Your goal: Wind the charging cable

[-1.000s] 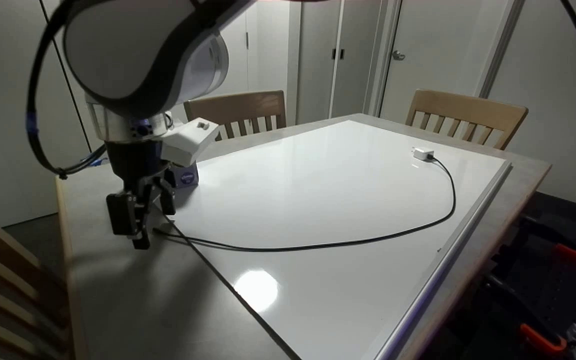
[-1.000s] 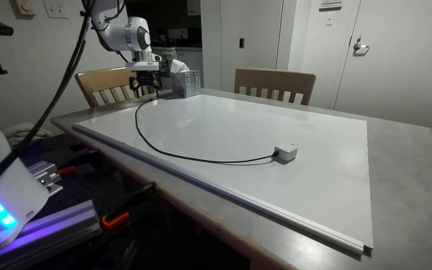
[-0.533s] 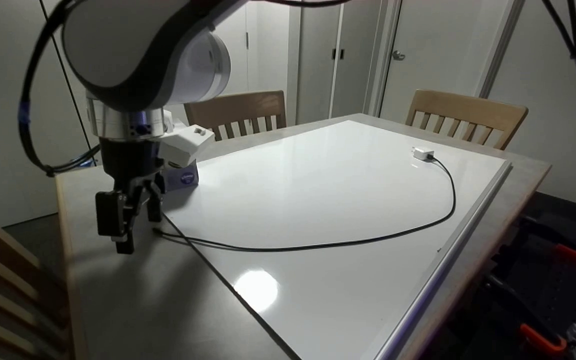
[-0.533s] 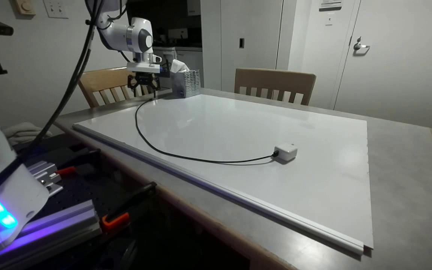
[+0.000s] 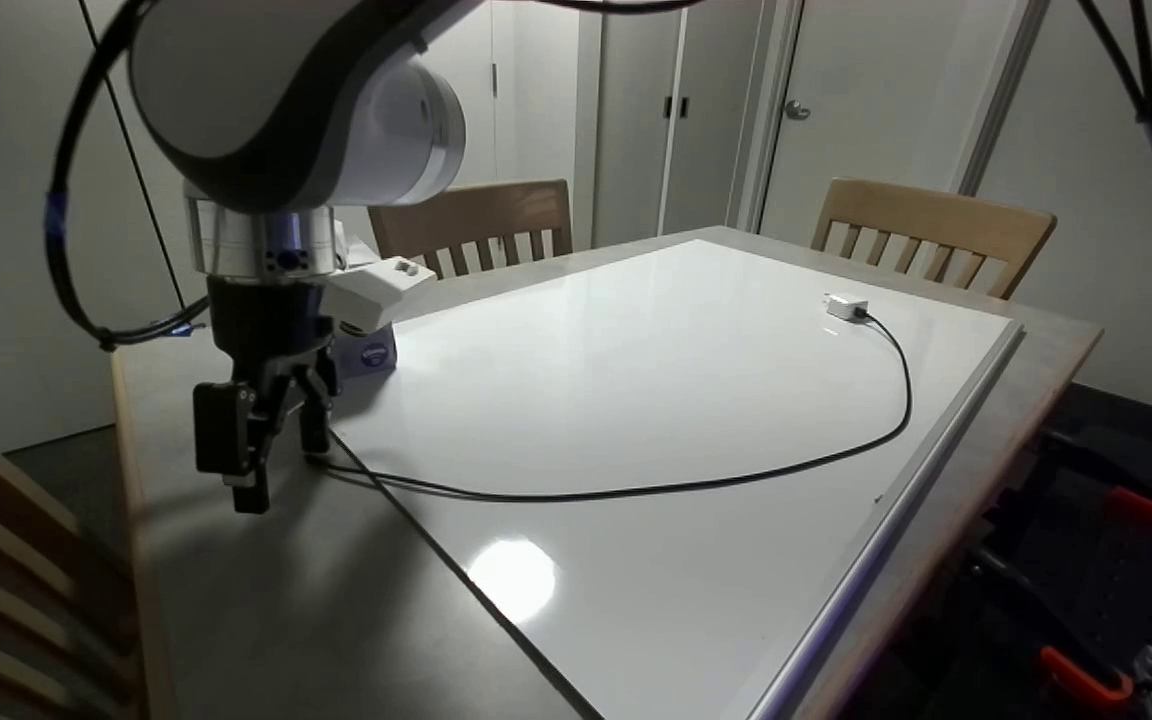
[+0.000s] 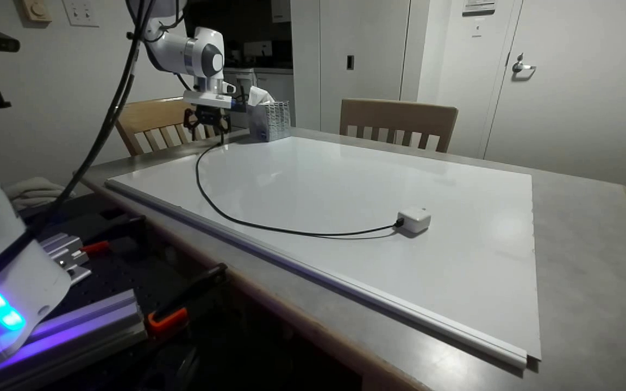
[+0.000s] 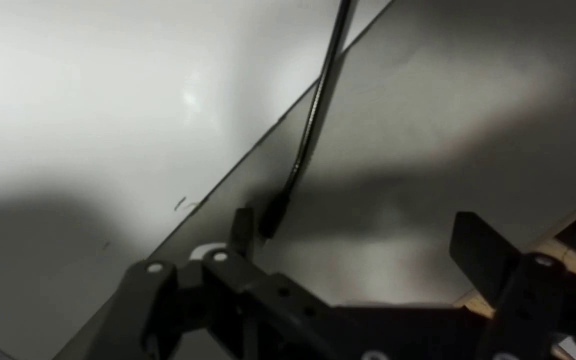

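The charging cable is a thin black cord (image 5: 576, 497) that curves across the white board in both exterior views (image 6: 313, 234). Its far end goes into a small white plug (image 5: 846, 306), also in an exterior view (image 6: 414, 219). Its free end, a black connector (image 7: 274, 215), lies past the board's edge on the grey table in the wrist view. My gripper (image 7: 355, 230) is open, its jaws wide apart with nothing held. The connector is between the fingers, close beside the left finger (image 7: 242, 227); whether they touch I cannot tell. The gripper is low over the table in both exterior views (image 5: 283, 468) (image 6: 208, 136).
A tissue box (image 6: 269, 120) stands on the table close to the gripper, partly hidden behind it in an exterior view (image 5: 366, 355). The white board (image 6: 345, 179) has a raised metal rail (image 6: 313, 263) along one edge. Wooden chairs (image 5: 936, 225) stand round the table.
My gripper has shifted a little sideways, and one finger has come closer to the cable's free end. The jaws stay open. The cable and plug have not moved.
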Robot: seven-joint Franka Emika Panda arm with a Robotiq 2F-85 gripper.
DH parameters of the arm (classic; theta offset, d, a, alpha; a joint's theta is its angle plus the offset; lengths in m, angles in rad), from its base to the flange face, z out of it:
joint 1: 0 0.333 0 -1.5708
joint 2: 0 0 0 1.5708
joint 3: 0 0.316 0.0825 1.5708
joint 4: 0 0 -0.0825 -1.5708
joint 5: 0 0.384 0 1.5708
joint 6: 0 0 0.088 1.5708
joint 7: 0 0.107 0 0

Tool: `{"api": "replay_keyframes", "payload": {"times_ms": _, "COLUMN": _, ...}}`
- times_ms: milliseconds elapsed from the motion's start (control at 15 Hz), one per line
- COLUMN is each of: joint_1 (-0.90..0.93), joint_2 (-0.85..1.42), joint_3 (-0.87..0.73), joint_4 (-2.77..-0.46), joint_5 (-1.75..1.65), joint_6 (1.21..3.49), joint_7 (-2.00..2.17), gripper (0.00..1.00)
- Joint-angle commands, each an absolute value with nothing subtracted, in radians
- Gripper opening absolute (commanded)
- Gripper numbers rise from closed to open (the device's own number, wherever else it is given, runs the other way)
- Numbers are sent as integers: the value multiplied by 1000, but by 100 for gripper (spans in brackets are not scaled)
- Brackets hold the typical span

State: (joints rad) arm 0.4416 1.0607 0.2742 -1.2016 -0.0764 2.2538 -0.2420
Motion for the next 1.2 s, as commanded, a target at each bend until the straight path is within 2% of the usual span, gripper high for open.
{"api": "replay_keyframes", "payload": {"times_ms": 0, "joint_1": 431, "joint_2": 1088, "joint_3": 287, "joint_4": -1158, "joint_5": -52, "joint_6": 2184, "joint_7": -248, "gripper": 100}}
{"api": "replay_keyframes", "payload": {"times_ms": 533, "joint_1": 438, "joint_2": 1093, "joint_3": 281, "joint_4": -1136, "joint_5": -40, "joint_6": 2099, "joint_7": -224, "gripper": 99}}
{"api": "replay_keyframes", "payload": {"times_ms": 600, "joint_1": 440, "joint_2": 1093, "joint_3": 280, "joint_4": -1134, "joint_5": -41, "joint_6": 2093, "joint_7": -221, "gripper": 83}}
{"api": "replay_keyframes", "payload": {"times_ms": 867, "joint_1": 441, "joint_2": 1097, "joint_3": 278, "joint_4": -1115, "joint_5": -40, "joint_6": 2066, "joint_7": -216, "gripper": 65}}
{"api": "replay_keyframes", "payload": {"times_ms": 933, "joint_1": 443, "joint_2": 1098, "joint_3": 277, "joint_4": -1112, "joint_5": -40, "joint_6": 2060, "joint_7": -214, "gripper": 48}}
{"api": "replay_keyframes", "payload": {"times_ms": 1133, "joint_1": 445, "joint_2": 1099, "joint_3": 276, "joint_4": -1107, "joint_5": -40, "joint_6": 2049, "joint_7": -207, "gripper": 26}}
